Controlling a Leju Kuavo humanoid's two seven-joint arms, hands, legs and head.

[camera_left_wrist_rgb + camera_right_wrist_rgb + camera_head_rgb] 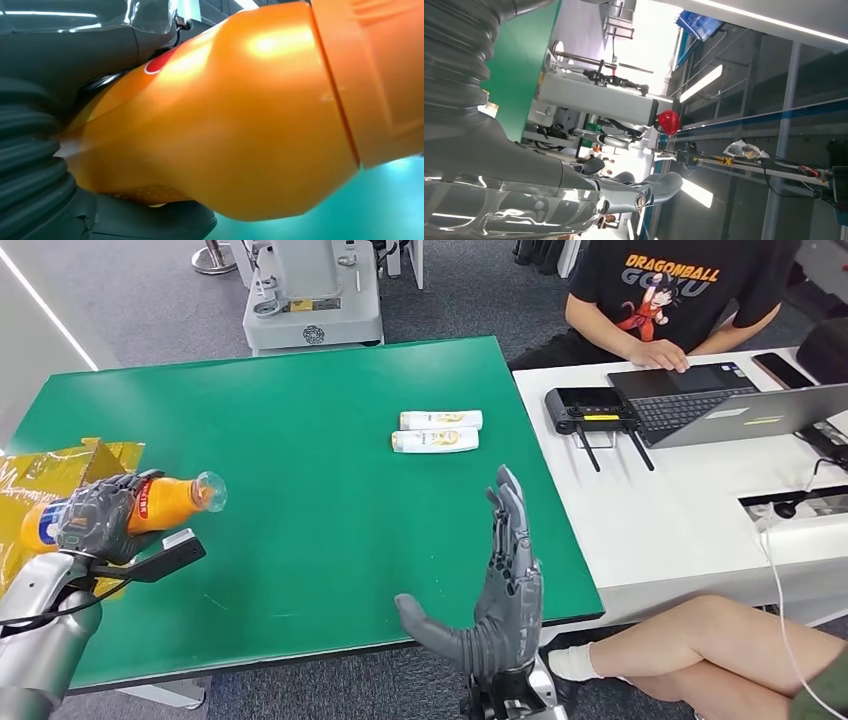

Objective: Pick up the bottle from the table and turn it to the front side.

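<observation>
green counter [300, 500], white desk with laptop beside it | left hand [95, 515] fingers wrapped round orange bottle [165, 502], held lying sideways above counter's left edge, clear cap toward centre | right hand [505, 590] fingers spread wide, holding nothing | step: bottle lifted, turning pending | next: likely rotate wrist until label faces front

Bright even overhead light; bottle [240, 115] w/ glare, blurred close-up.
</observation>
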